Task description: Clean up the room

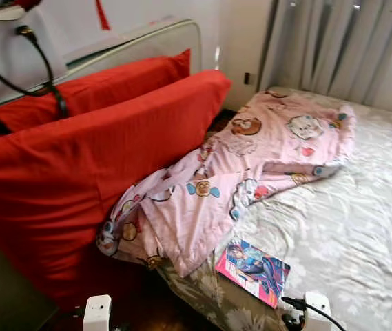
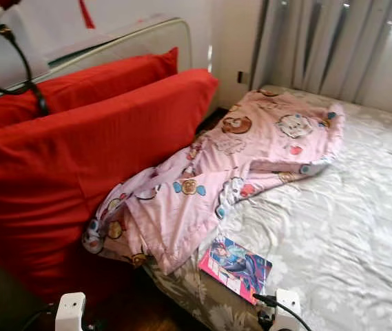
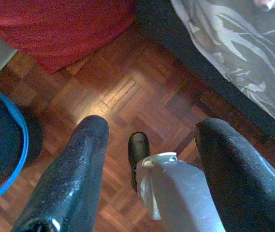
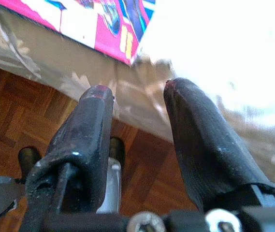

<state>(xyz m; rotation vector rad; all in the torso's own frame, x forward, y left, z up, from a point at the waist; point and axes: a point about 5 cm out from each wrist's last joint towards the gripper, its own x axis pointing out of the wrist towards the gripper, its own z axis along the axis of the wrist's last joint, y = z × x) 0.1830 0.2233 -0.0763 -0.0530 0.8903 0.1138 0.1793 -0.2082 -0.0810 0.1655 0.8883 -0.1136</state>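
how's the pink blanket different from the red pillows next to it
The pink blanket is cartoon-printed, crumpled and spread flat across the bed; the red pillows are plain and stand on edge beside it. The blanket's corner hangs off the bed's edge; the pillows lean toward the headboard. Both are soft bedding.

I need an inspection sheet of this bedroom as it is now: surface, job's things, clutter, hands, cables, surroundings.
Surface: bed with grey flowered sheet.
Job's things: pink blanket crumpled across the bed; pink book flat near the bed's edge.
Clutter: two red pillows standing beside the bed; bag behind them.
Hands: left hand open above the wood floor; right hand open, at the bed's edge below the book.
Cables: black cable at the right arm.
Surroundings: curtains, wall.
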